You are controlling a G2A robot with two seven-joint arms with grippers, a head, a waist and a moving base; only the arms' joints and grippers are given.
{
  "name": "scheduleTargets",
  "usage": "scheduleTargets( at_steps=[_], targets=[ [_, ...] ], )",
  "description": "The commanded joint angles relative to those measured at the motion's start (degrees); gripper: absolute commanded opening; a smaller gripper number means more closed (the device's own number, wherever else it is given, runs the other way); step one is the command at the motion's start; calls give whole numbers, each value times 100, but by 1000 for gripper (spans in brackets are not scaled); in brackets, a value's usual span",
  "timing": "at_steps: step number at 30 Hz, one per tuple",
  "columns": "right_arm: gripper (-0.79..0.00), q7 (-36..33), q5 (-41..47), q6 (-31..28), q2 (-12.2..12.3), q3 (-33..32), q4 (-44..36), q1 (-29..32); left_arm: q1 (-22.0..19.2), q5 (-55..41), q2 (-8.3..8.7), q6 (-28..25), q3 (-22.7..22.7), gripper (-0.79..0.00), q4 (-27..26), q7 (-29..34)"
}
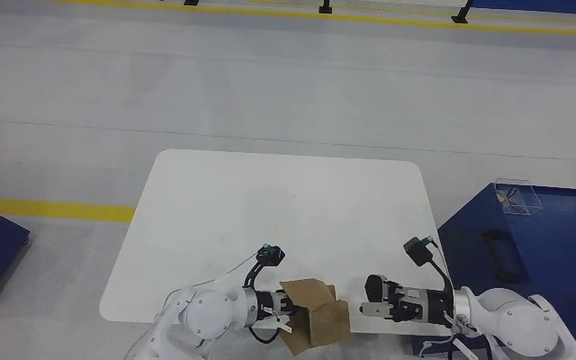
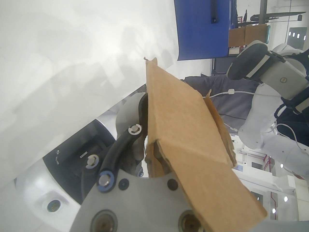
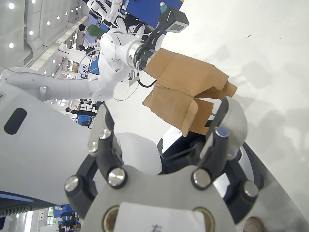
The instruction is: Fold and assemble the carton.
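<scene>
My left pincer [image 1: 279, 315] is closed on the brown corrugated cardboard carton [image 1: 317, 313], gripping one of its panels by the edge. In my left wrist view one dark finger [image 2: 143, 108] lies flat against that panel, while the other is hidden behind the cardboard. The carton is only partly folded: its body is roughly boxy, but several flaps hang loose and bent at the end that faces my right arm. It is at the near edge of the white, round-cornered counter [image 1: 270, 207], close to my body and partly past that edge. Whether it touches the counter I cannot tell.

My right pincer [image 3: 166, 114] is spread wide and holds nothing. It points at the carton's loose-flapped end from the side opposite my left pincer. It is just beside the cardboard, and its fingers [image 3: 225, 112] do not seem to touch it. Seen from above, the carton lies between my two pincers, all three in a row along the counter's near edge.

To my right, beside the counter, stands a blue cabinet [image 1: 504, 247], and a small clear plastic box [image 1: 517, 193] rests on its far end. A yellow line [image 1: 63, 210] is painted on the grey floor [image 1: 270, 90] to the counter's left
</scene>
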State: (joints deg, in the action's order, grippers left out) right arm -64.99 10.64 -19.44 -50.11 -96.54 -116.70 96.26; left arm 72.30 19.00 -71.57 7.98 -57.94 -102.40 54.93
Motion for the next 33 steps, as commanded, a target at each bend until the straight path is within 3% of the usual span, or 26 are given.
scheduleTargets(
  at_steps=[1,3,6,13,23,28,33],
  targets=[
    [0,145,-88,33,-4,-12,28,8,19,-46,-1,42,-2,-785,38,4],
    [0,488,-325,139,-11,-103,64,35,15,-793,-36,601,-214,-785,233,-141],
    [0,1022,-587,230,-22,-370,45,172,-281,-2287,-110,1105,-351,-785,753,401],
    [0,1710,-497,421,-58,-956,-87,623,-908,-4623,-392,2324,133,-785,2274,866],
    [0,1750,-554,433,-58,-966,-83,617,-824,-4965,-411,2454,144,-785,2317,909],
    [0,2634,-1666,843,-93,-969,-214,656,-896,-6497,-554,2582,60,-785,2696,785],
    [0,2966,-2392,1009,-120,-813,-387,789,-1024,-6797,-664,2097,345,-785,2916,754]
  ],
)
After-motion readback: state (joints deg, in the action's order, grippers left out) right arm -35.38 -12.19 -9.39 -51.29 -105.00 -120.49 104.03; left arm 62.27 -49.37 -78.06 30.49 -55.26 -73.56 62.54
